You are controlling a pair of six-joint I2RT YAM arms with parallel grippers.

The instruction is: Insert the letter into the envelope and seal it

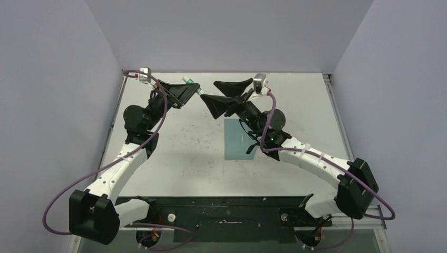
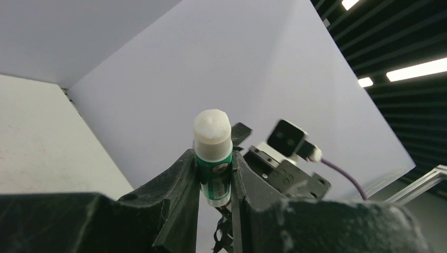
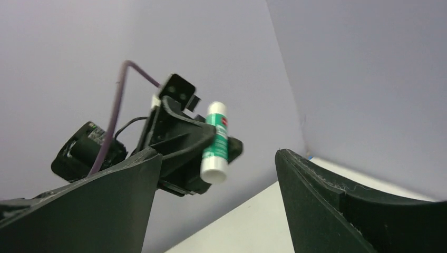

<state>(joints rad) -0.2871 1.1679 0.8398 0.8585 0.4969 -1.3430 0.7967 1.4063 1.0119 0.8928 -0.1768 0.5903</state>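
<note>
Left gripper clamps a white-and-green glue tube between its 2 fingers, facing the wide-open, empty right gripper, while the teal envelope lies flat on the surface beneath the nearer right arm, long axis running near to far; no letter shows

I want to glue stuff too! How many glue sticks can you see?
1. The glue stick is pinched in the left hand, facing the open right hand. No other shows.
</note>
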